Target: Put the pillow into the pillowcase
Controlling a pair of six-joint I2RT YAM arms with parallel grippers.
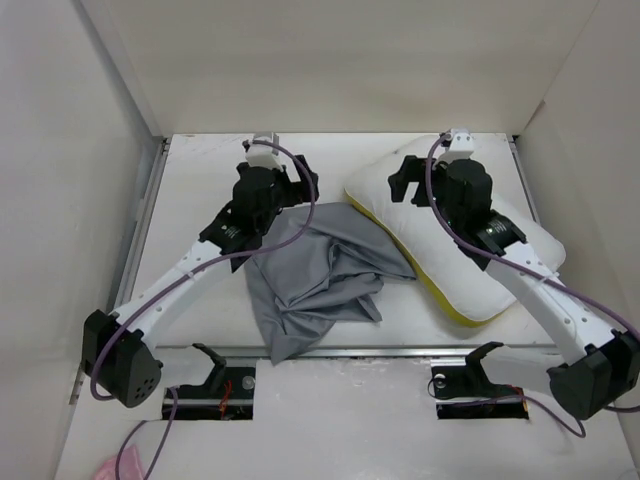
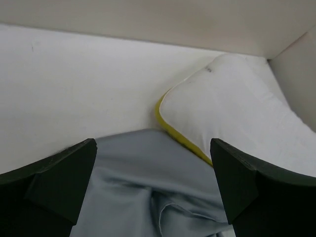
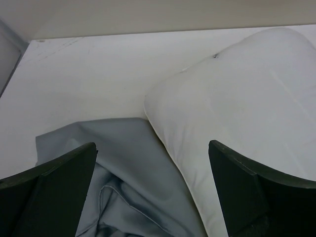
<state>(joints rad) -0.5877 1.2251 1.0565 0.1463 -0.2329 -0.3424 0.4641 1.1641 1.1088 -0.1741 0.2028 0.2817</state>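
White table | grey pillowcase bunched beside pillow, maybe touching | I see left gripper and right gripper fingers wide apart

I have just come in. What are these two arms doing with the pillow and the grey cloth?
The two robot arms are meant to put the pillow into the grey pillowcase, but nothing is gripped yet. The pillowcase lies crumpled in the middle of the table. The pillow lies to its right, wholly outside it, and the two meet at the pillow's yellow edge. The left pincer hangs open over the far part of the pillowcase. The right pincer hangs open over the far end of the pillow.
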